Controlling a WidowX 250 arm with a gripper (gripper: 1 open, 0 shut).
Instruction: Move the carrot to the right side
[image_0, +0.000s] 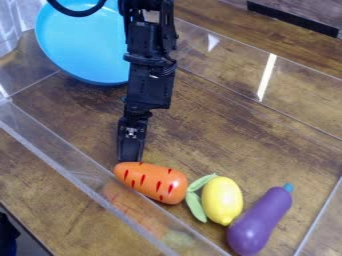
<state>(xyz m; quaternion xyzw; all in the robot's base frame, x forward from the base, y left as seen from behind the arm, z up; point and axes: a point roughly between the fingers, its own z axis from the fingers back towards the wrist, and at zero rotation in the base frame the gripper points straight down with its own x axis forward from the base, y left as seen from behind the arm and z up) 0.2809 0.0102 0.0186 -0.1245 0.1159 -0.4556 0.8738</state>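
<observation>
Claw (128, 140) just above carrot (151, 181).

Lemon (219, 199) just right of carrot (150, 180)

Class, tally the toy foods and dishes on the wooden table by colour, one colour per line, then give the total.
Orange: 1, grooved plastic toy carrot
Yellow: 1, plastic toy lemon with green leaf
Purple: 1, plastic toy eggplant
Blue: 1, round plastic bowl
Total: 4
</observation>
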